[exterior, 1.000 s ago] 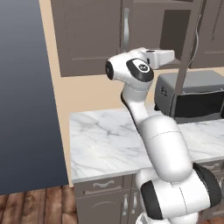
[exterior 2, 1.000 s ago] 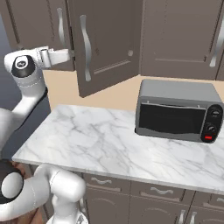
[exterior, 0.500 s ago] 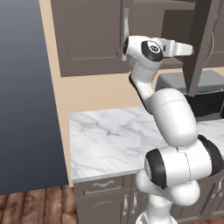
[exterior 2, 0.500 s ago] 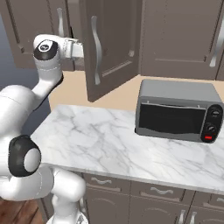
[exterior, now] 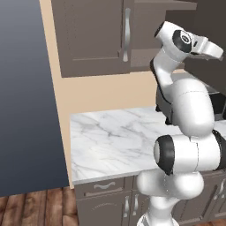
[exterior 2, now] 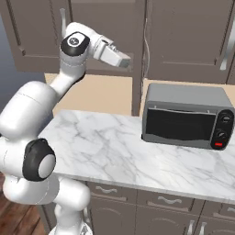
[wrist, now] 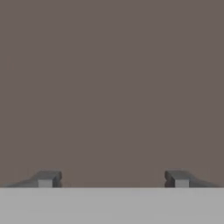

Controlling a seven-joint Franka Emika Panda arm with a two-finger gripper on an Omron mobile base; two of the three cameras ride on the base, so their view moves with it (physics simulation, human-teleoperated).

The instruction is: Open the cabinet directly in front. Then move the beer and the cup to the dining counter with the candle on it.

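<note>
My jaws stand wide apart with nothing between them, my fingertips (wrist: 47,178) facing a plain brown panel close ahead. My gripper (exterior 2: 128,60) is raised in front of the cabinet (exterior 2: 188,36), beside its door (exterior 2: 137,50), which stands edge-on. Below, a grey toaster oven (exterior 2: 186,114) sits on the marble bench (exterior 2: 105,151).

cabinet (exterior 2: 137,41) interior visible beside door edge, toaster oven (exterior: 216,99) behind arm
</note>
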